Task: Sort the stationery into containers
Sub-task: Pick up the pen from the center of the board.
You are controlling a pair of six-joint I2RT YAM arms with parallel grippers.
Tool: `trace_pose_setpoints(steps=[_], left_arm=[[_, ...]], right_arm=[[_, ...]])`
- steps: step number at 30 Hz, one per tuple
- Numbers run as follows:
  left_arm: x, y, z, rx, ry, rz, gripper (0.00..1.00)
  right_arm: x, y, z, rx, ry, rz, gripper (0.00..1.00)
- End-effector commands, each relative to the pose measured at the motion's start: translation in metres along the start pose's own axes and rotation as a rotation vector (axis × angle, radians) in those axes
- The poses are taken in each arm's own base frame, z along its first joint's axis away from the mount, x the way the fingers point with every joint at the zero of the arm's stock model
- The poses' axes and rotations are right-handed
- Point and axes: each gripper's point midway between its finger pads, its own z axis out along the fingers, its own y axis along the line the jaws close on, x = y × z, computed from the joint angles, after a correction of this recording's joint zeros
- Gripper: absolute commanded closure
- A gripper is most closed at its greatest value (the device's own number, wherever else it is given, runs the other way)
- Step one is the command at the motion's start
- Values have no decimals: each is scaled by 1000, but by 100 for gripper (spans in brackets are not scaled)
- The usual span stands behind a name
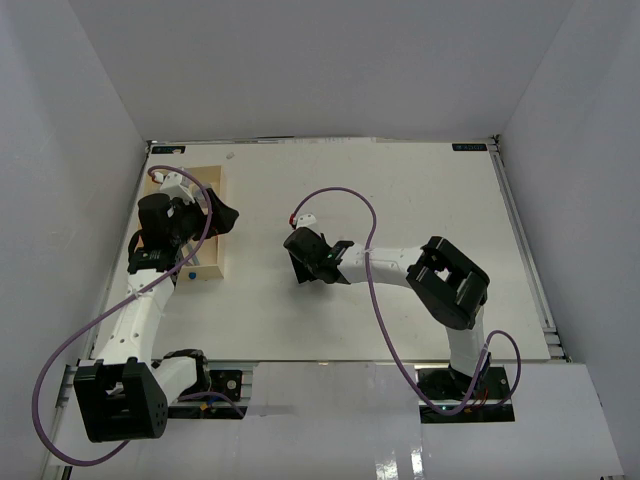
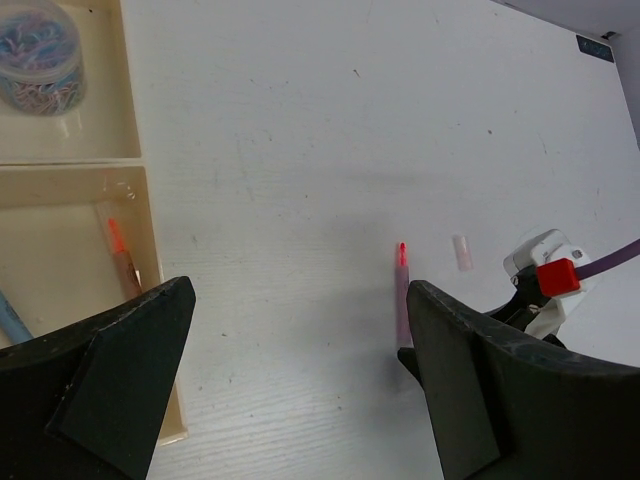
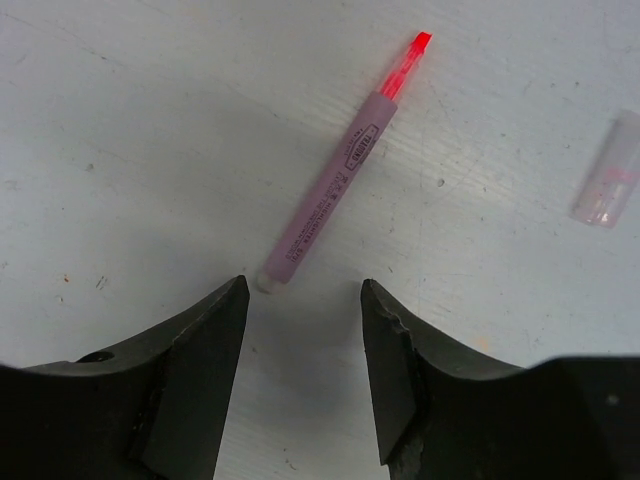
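1. Hovering low over the table (image 3: 140,120), the right gripper (image 3: 303,292) has its jaws partly apart and empty, and the blunt end of a pink marker (image 3: 325,190) lies at their mouth (uncapped, tip glowing red).
2. The better grip, on this evidence: reach further along the barrel, centre it, and pinch square across mid-body.
3. The marker's clear cap (image 3: 607,170) lies apart on the table.
4. The left gripper (image 2: 300,300) hangs spread wide and empty beside the tray (image 2: 143,200).
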Motion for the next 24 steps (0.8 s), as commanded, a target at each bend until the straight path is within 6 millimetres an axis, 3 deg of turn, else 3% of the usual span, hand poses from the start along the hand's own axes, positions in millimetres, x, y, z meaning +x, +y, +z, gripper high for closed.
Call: trace_pose_setpoints(steps=[1,9,16,24], left_arm=[[-9,-12,-4,51,-32,12,2],[-6,-14,-4,69,-28,12,2],[-3,-14,-2,75,-20,5,2],[-1,-16,-2,89,-13,-2,2]], right_arm=[[-1,-6,7,55,-26,34,45],[14,-7,16,53,-2,47,48],[11,-6,18,52,-16,60,46],[17,-18,27,112,-16,80,54]])
